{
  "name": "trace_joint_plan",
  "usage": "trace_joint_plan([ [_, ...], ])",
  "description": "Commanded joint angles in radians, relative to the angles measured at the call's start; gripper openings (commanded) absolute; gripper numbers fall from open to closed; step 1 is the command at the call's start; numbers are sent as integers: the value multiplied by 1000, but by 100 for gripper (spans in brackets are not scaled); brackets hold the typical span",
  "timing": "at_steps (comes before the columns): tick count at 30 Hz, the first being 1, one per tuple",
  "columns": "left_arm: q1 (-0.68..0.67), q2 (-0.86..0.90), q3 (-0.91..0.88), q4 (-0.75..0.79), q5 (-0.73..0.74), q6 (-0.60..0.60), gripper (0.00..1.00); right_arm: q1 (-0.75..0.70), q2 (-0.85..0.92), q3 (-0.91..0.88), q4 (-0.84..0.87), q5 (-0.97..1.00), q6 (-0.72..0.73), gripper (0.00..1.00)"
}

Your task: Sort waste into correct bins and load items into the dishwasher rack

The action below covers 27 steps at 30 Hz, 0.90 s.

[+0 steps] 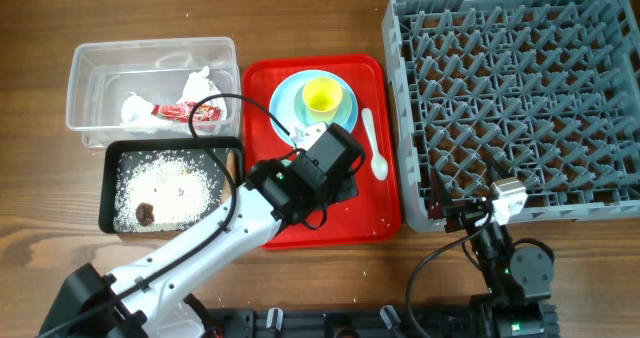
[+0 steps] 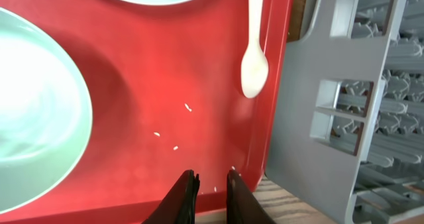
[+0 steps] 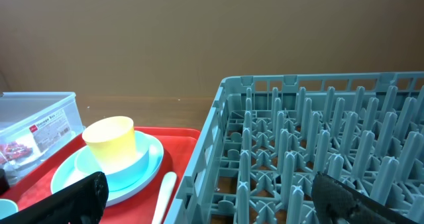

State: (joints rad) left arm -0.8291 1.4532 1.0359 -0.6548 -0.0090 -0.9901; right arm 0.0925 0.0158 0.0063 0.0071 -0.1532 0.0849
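Note:
The red tray (image 1: 365, 213) carries a light blue plate (image 1: 285, 103) with a yellow cup (image 1: 322, 96) nested in a light blue cup (image 3: 122, 169), and a white spoon (image 1: 373, 143). My left gripper (image 1: 338, 190) hovers low over the tray's front right part, slightly open and empty (image 2: 211, 184). The pale green bowl (image 2: 33, 111) lies to its left, hidden under the arm in the overhead view. My right gripper (image 3: 212, 204) is open and empty at the grey rack's (image 1: 520, 88) front left corner. The clear tub (image 1: 90, 63) holds tissue (image 1: 190, 83) and a red wrapper (image 1: 185, 110).
The black tray (image 1: 108, 193) holds white rice grains (image 1: 165, 178), a dark food bit (image 1: 146, 214) and a brown piece (image 1: 232, 164) at its right edge. A few grains (image 2: 175, 139) lie on the red tray. The rack stands close against the tray's right side.

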Motion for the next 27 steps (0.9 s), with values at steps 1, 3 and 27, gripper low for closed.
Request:
trace_joint_plan([
  [1, 3, 8, -6, -2, 19, -10, 16, -1, 1, -1, 4, -5, -4, 100],
  [3, 3, 8, -6, -2, 20, -11, 16, -1, 1, -1, 4, -5, -4, 100],
  [27, 3, 8, -6, -18, 39, 14, 22, -1, 241, 532, -243, -227, 181, 100],
])
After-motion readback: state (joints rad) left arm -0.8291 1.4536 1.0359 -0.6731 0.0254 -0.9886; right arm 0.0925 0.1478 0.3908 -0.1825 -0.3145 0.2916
